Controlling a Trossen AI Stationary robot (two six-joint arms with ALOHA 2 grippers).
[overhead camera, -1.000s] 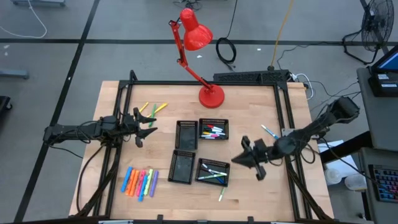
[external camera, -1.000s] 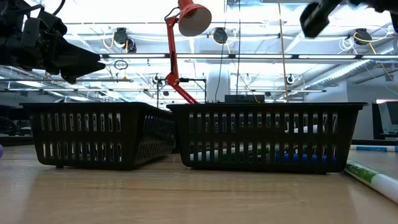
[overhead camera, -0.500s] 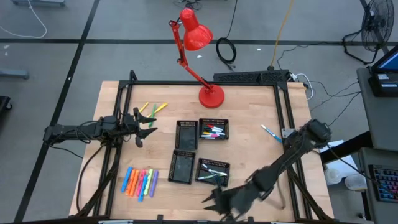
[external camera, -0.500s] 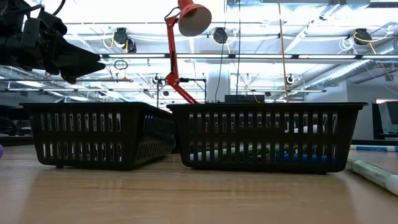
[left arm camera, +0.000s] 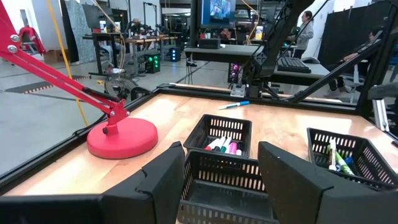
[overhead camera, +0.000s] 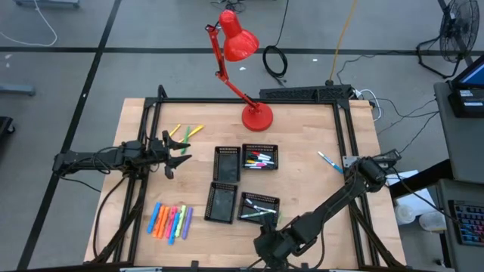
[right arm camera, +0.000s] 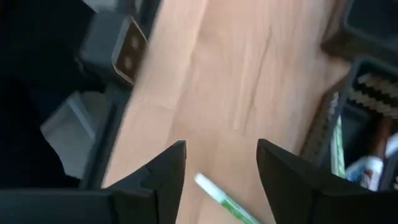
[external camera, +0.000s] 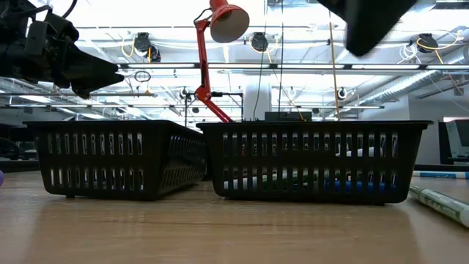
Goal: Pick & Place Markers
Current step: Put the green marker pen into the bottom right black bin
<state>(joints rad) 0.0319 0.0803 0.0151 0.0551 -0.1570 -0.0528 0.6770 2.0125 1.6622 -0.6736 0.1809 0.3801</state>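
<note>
1. The wooden table (overhead camera: 302,136) stands on a grey floor (overhead camera: 136,45) crossed by dark lines, with a black frame running along its edges.
2. A red desk lamp (overhead camera: 240,45) sits at the table's far edge, its round base (left arm camera: 122,137) on the wood.
3. A coiled black cable (overhead camera: 274,60) lies on the floor behind the lamp, and a white cord (overhead camera: 38,30) loops well off to one side.
4. A fan (overhead camera: 457,34) stands in a corner.
5. Bright ceiling lights and pipes (external camera: 293,70) run overhead.
6. Desks with a monitor (left arm camera: 216,12) fill the room beyond, where a person (left arm camera: 306,31) stands.
</note>
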